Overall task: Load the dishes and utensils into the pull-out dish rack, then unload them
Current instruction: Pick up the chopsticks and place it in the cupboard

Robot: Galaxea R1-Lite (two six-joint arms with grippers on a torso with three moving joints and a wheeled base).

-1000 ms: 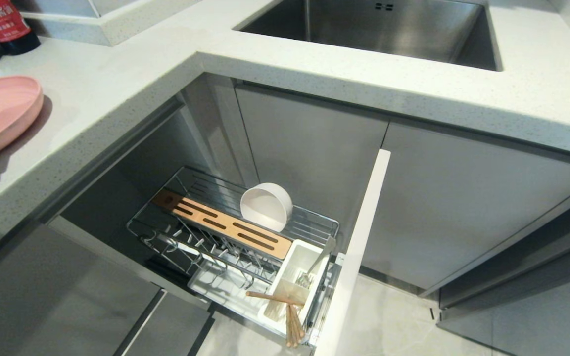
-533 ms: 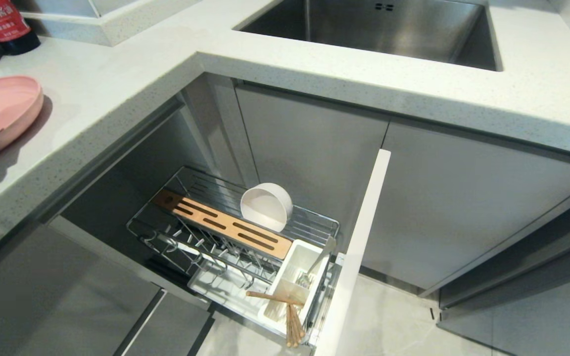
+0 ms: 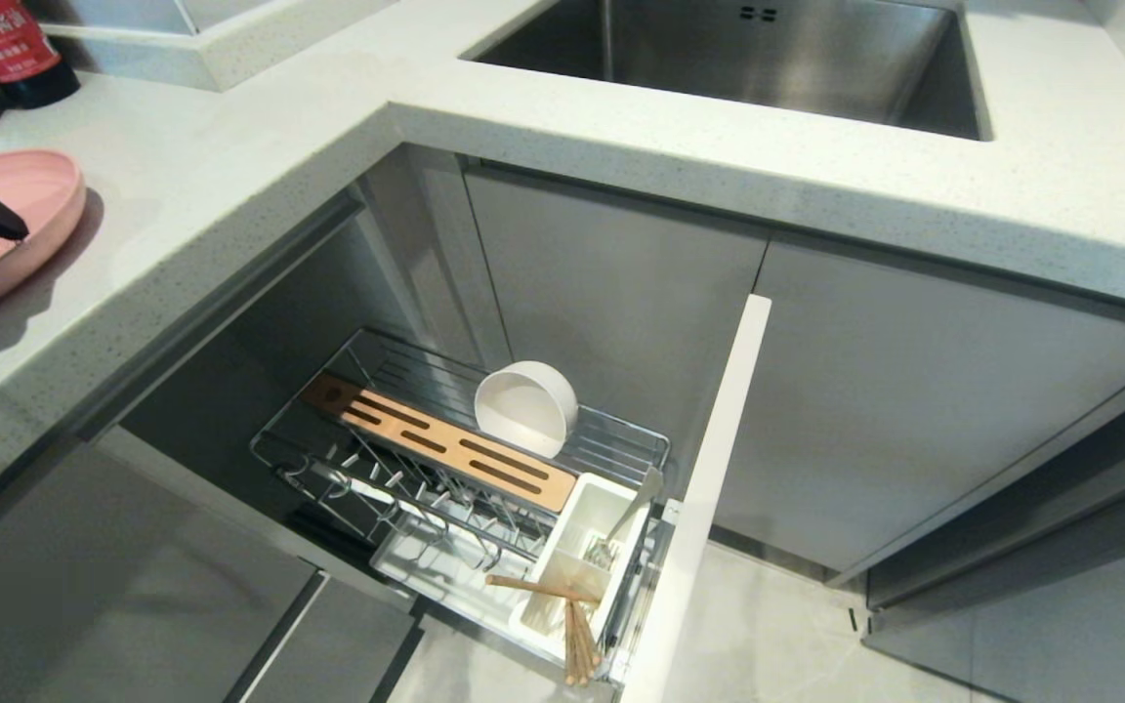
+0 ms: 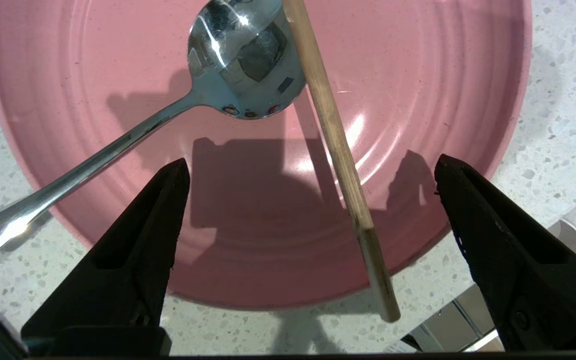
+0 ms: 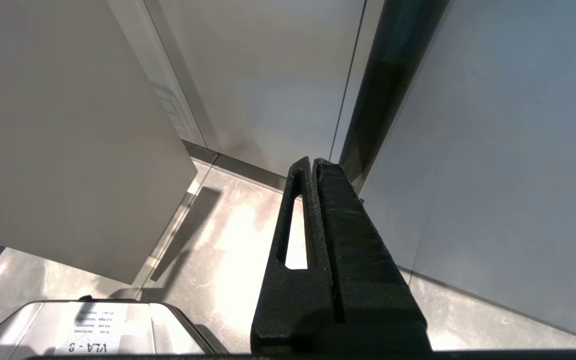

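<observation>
We are hovering our left pincer, fingers wide apart, over the round pink plate holding a grey metal spoon and wooden chopstick; right pincer is hanging together.

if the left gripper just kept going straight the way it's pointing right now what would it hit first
Most likely the pink plate. The left gripper hangs open above it, pointing down at its inner surface. A chopstick lying across the plate sits between the fingers, so it might be touched first; depth is hard to judge.

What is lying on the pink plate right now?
A metal spoon and one wooden chopstick lie on the pink plate, both overhanging its rim. The rest of the plate is out of frame, so a second chopstick cannot be seen.
</observation>
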